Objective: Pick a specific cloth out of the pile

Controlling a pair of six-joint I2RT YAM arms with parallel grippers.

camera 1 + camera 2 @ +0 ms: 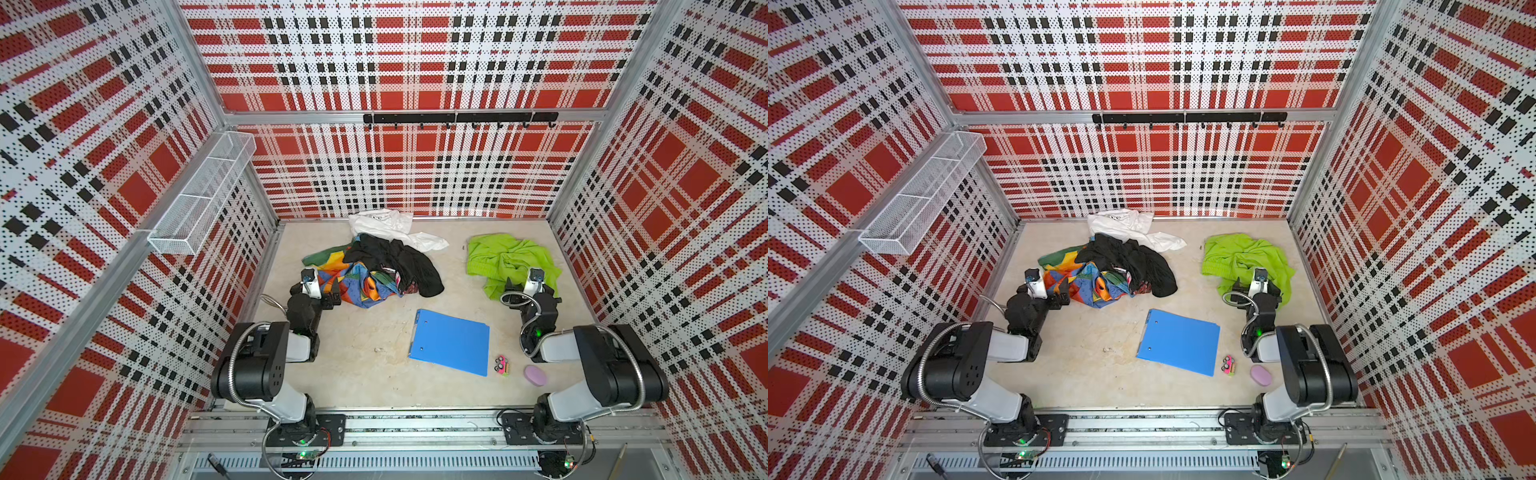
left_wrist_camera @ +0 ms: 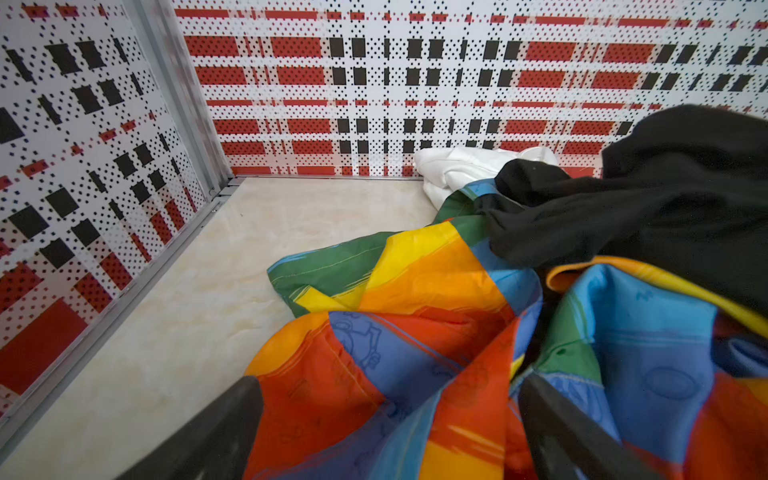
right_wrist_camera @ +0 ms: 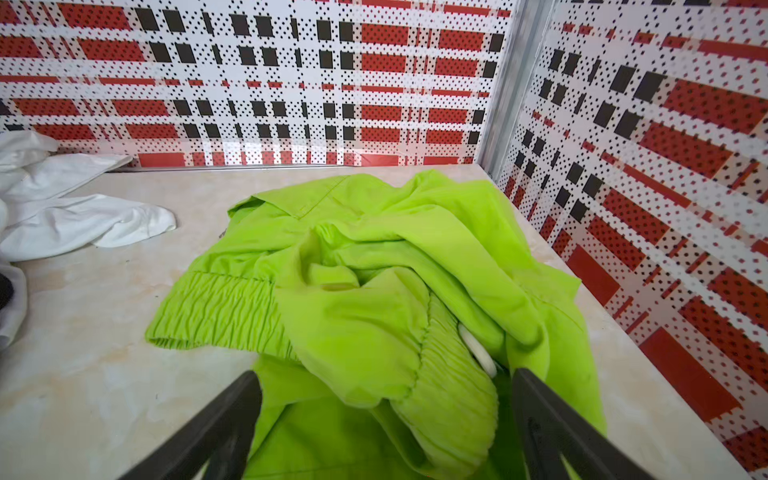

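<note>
The lime-green cloth (image 1: 503,257) (image 1: 1241,253) (image 3: 374,257) lies crumpled by itself at the back right of the table, apart from the pile, its ribbed hem showing. My right gripper (image 1: 530,286) (image 1: 1258,284) (image 3: 385,374) stands open over the cloth's near edge, green folds between its spread fingers, not clamped. The pile (image 1: 386,266) (image 1: 1121,266) (image 2: 457,291) of rainbow patchwork, black and white fabric sits at the back centre. My left gripper (image 1: 332,293) (image 1: 1064,293) (image 2: 388,382) is open at the pile's near left edge, with rainbow fabric lying between its fingers.
A blue folder (image 1: 451,343) lies flat in front of the pile. A small pink toy (image 1: 502,365) and a purple oval object (image 1: 536,375) sit near the right arm's base. A wire basket (image 1: 203,195) hangs on the left wall, a hook rail (image 1: 459,118) on the back wall.
</note>
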